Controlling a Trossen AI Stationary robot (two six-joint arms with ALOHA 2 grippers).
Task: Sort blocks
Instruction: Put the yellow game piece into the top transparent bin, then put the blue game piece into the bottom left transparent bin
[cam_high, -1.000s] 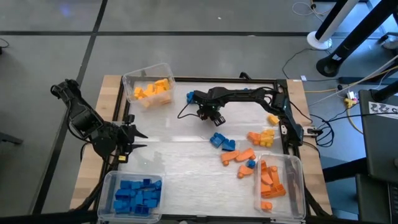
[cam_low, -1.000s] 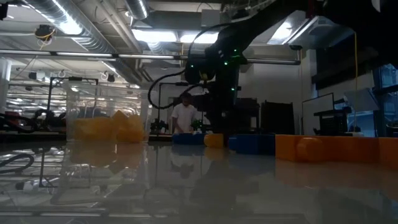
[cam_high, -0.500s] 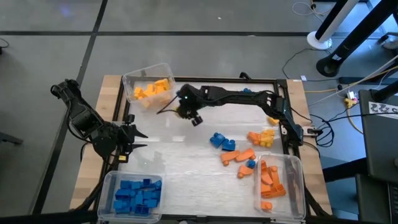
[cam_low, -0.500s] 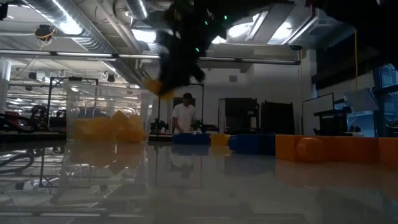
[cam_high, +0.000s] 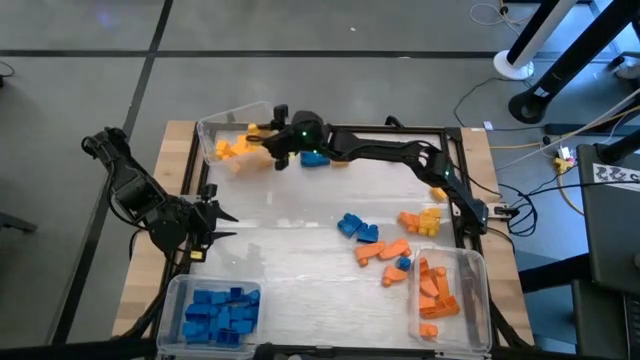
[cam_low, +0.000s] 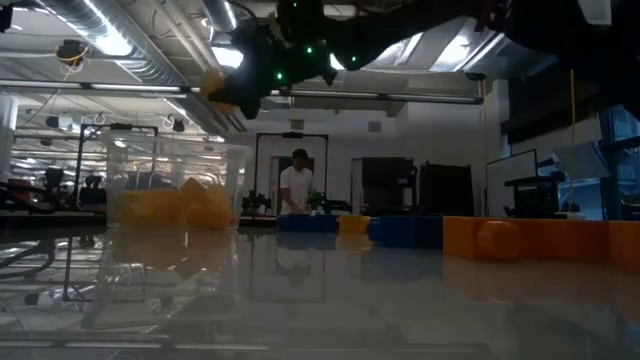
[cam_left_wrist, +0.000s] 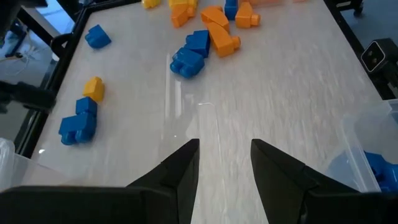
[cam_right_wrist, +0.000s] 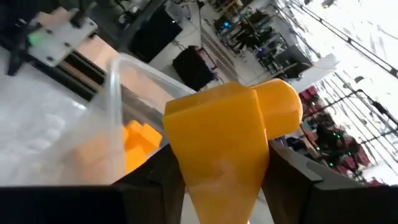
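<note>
Right gripper (cam_high: 268, 133) clamps a yellow block (cam_right_wrist: 227, 140) just above the yellow bin (cam_high: 212, 129) rim — best to centre over the pile before releasing — left gripper (cam_left_wrist: 224, 168) idles beside it, part-open and empty.

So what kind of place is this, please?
Probably a robotics lab or workshop: exposed ceiling ducts, rows of equipment benches behind the table, and cables with stands on a bare floor.

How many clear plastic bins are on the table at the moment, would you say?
3. One holding yellow blocks at the far left corner, one holding blue blocks at the near left corner, and one holding orange blocks at the near right corner. None seems hidden.
</note>
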